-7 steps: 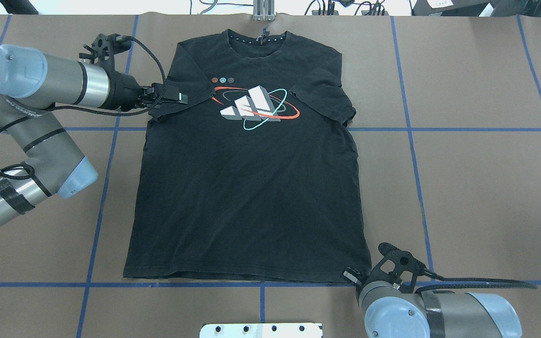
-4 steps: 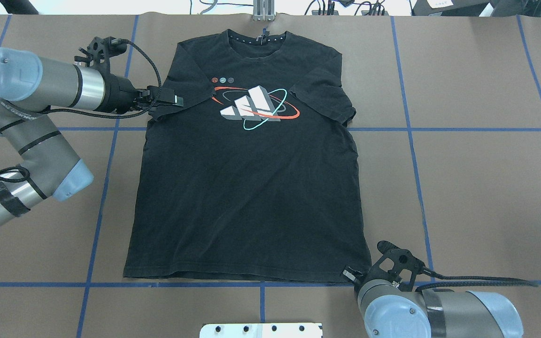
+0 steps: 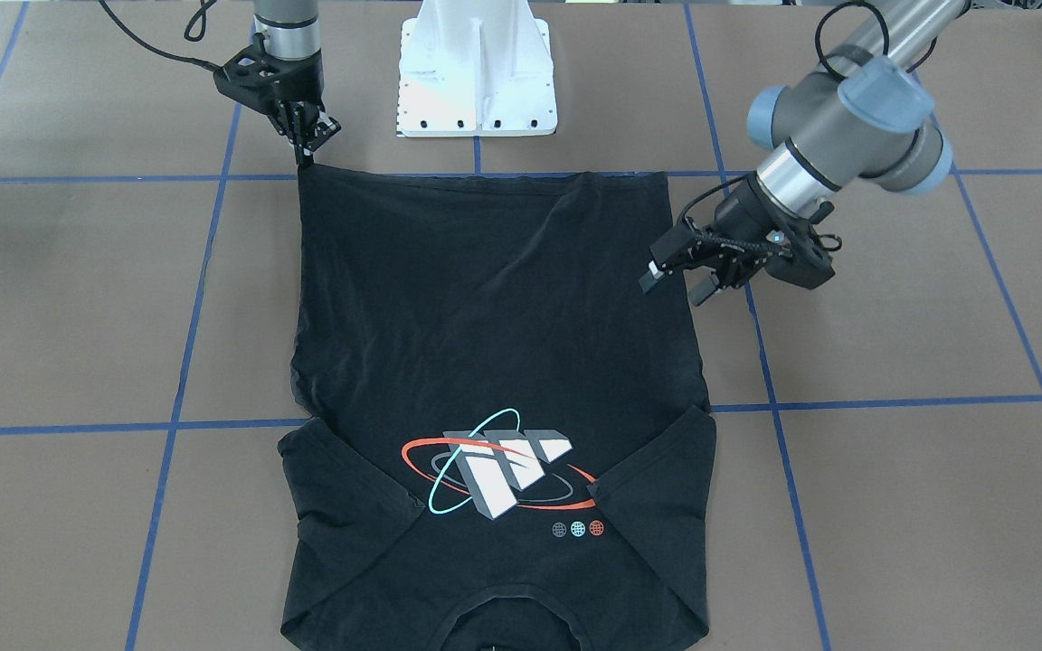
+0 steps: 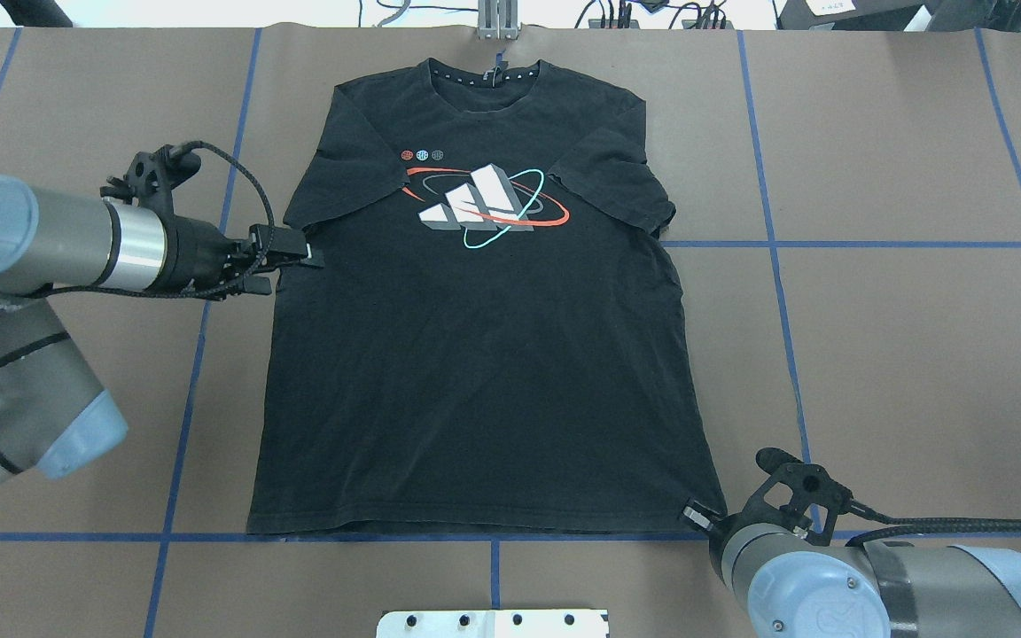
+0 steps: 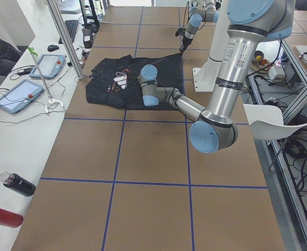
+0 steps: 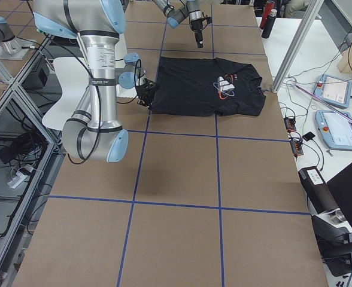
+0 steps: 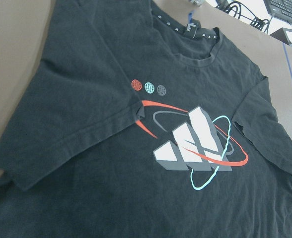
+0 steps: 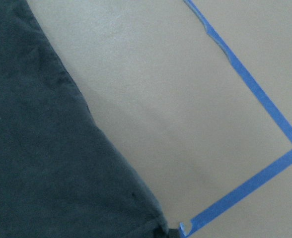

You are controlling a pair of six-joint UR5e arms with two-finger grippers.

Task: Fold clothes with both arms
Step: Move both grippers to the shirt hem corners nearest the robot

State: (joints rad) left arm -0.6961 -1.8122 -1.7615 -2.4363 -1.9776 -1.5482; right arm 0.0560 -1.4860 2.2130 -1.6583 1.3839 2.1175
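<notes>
In the front view, the black T-shirt lies flat in the middle of the brown table, with its collar at the bottom edge. At the upper left, the right gripper pinches the shirt's hem corner. Right of the middle, the left gripper hangs by the shirt's side with its fingers spread, holding nothing. From overhead, the collar is at the top. Both side views show the shirt far up the table. The left wrist view is mostly filled by the shirt, with the print in the middle. The right wrist view shows the shirt's edge at the left and blue tape at the right.
</notes>
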